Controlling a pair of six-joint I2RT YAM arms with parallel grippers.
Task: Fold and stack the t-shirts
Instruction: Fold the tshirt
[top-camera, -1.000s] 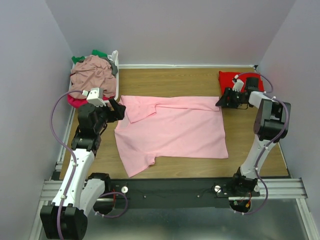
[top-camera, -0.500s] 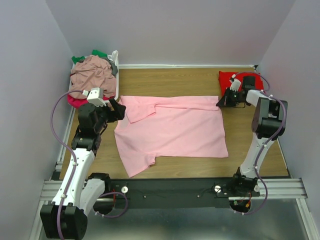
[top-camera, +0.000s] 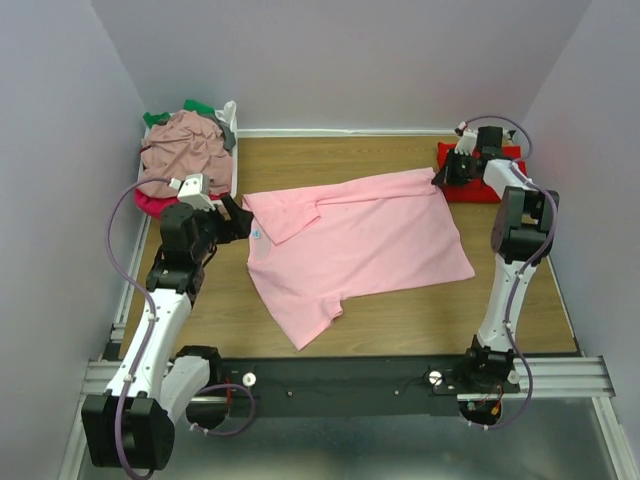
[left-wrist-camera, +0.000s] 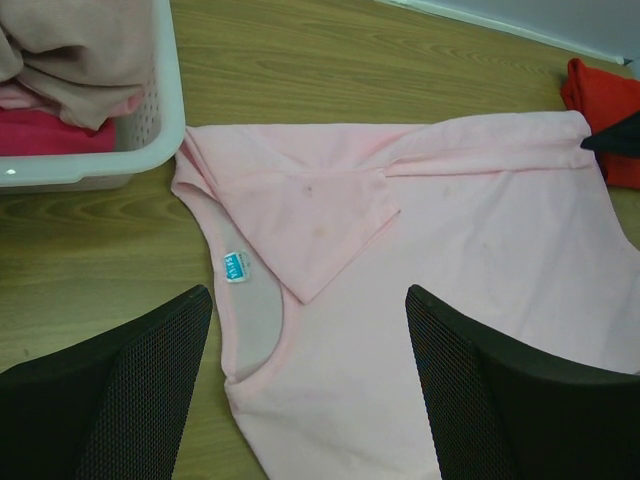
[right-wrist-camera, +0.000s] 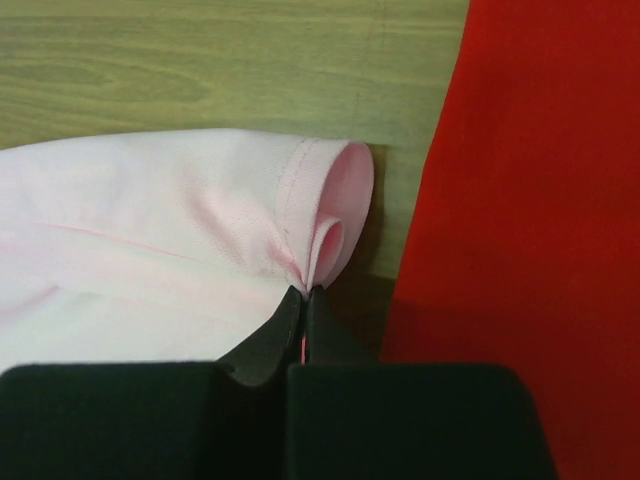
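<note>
The pink tee (top-camera: 355, 245) lies flat but skewed on the table (top-camera: 300, 150), with its near sleeve pointing back toward the arm bases. My left gripper (top-camera: 232, 222) hovers just off the pink tee's collar end, fingers spread wide with nothing between them. Through its wrist camera I look down past them at the neckline and the small blue label (left-wrist-camera: 234, 266). The far sleeve is folded in over the pink tee's chest.

At the pink tee's far hem corner, my right gripper (right-wrist-camera: 305, 295) is pressed together on a pinch of the cloth. The stitched hem curls into a small loop just past the fingertips. The red tee (right-wrist-camera: 530, 200) lies just beside that corner, on the side away from the collar. I cannot tell whether the two touch.

Beyond the pink tee's collar end sits the basket (top-camera: 233, 150). It is heaped, with a rose tee (top-camera: 185, 150) on top, a magenta tee (top-camera: 150, 203) at its near side and a green tee (top-camera: 200, 105) at the back.
</note>
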